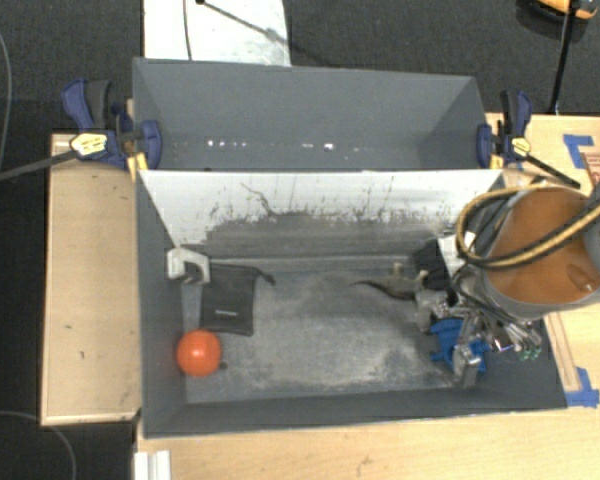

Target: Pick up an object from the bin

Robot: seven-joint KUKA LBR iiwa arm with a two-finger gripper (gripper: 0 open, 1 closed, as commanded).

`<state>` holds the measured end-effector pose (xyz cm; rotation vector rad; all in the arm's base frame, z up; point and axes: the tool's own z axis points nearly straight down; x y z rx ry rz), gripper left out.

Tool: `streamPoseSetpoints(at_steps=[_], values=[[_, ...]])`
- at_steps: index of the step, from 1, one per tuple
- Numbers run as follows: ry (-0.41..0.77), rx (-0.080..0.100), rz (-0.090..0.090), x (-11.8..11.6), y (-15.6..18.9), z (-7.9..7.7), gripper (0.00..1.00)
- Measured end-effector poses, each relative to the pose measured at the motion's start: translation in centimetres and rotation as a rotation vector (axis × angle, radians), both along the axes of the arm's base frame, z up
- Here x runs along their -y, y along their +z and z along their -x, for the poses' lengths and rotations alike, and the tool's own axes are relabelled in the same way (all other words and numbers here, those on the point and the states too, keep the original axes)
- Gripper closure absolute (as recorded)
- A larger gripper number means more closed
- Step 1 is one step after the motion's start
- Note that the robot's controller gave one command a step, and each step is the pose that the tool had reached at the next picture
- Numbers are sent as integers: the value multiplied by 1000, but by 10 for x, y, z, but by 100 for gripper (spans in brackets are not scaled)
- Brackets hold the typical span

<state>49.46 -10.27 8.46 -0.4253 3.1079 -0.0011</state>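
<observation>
My gripper [466, 356] is low in the bin's right front corner, under the orange-brown wrist cover. A blue piece [444, 336] shows right against it; whether this is a loose thing or part of the gripper is unclear. Just left of the gripper, a thin dark curved thing [388, 288] lies on the bin floor, apart from it.
At the bin's left lie an orange ball [199, 353] near the front corner, a flat black pad [229, 301] behind it, and a white hook-shaped piece [187, 264] at the pad's far left corner. The arm and its cables cover the bin's right side.
</observation>
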Motion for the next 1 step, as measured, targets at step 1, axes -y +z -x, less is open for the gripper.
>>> streamPoseSetpoints(at_steps=[1], values=[[-97,1,0,-3,-4,-1,0]])
